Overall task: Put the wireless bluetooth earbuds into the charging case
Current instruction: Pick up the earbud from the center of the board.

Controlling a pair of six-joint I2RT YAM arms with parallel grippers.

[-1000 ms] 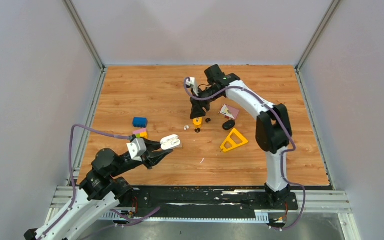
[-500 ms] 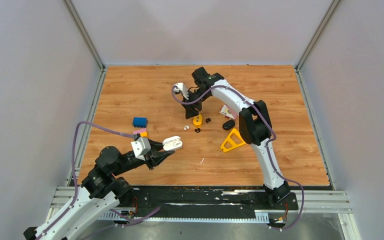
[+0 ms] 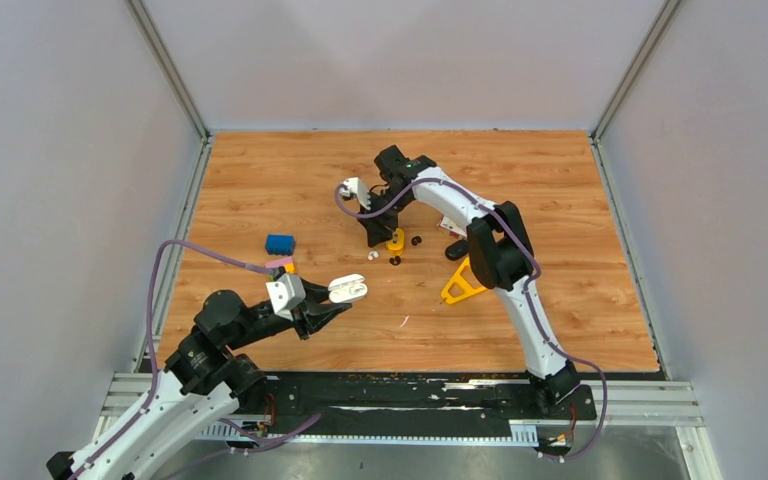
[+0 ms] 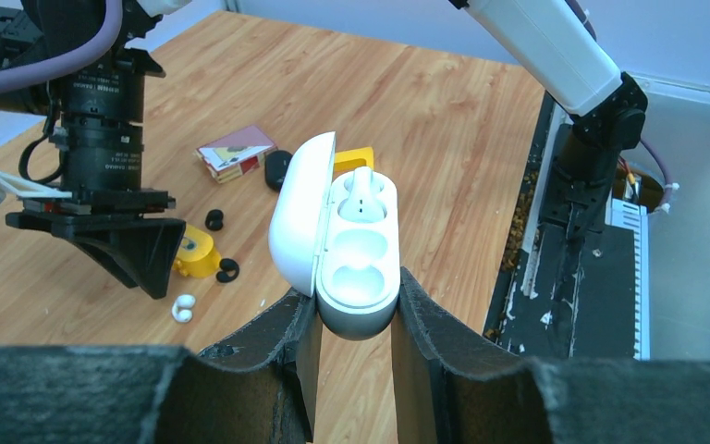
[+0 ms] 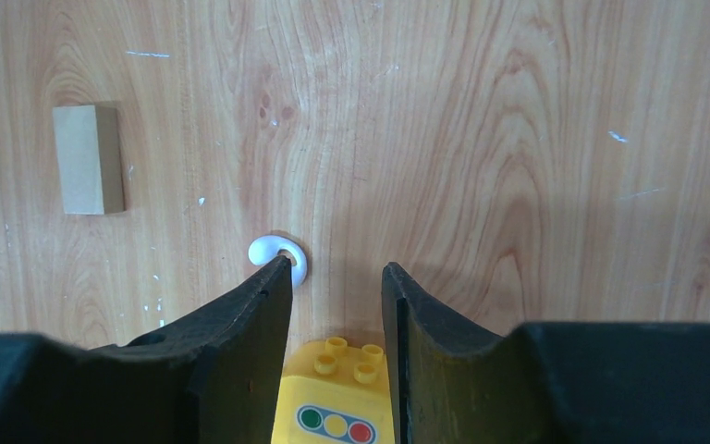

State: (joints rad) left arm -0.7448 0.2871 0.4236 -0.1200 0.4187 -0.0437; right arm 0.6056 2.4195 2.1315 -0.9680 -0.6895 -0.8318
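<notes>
One charging case point(image 4: 359, 242) was clamped in the left tool point(image 4: 355, 294), lid open, right tool point(image 5: 335, 270) was held apart, just beside a white earbud point(image 5: 264, 245).

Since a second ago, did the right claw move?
Yes. The right claw came down: it now sits right by the yellow brick.

Wood-grain bench point(image 3: 260, 190) carries a blue block point(image 3: 280, 243), a tan block point(image 5: 89, 171), a yellow triangle point(image 3: 457, 285) and a black oval object point(image 3: 457, 250). White earbud point(image 3: 372, 255) lies just beside the yellow Duplo brick point(image 3: 396, 241). Black earbud point(image 3: 395, 261) sits near the brick, second black earbud point(image 3: 416, 240) on its other side.
</notes>
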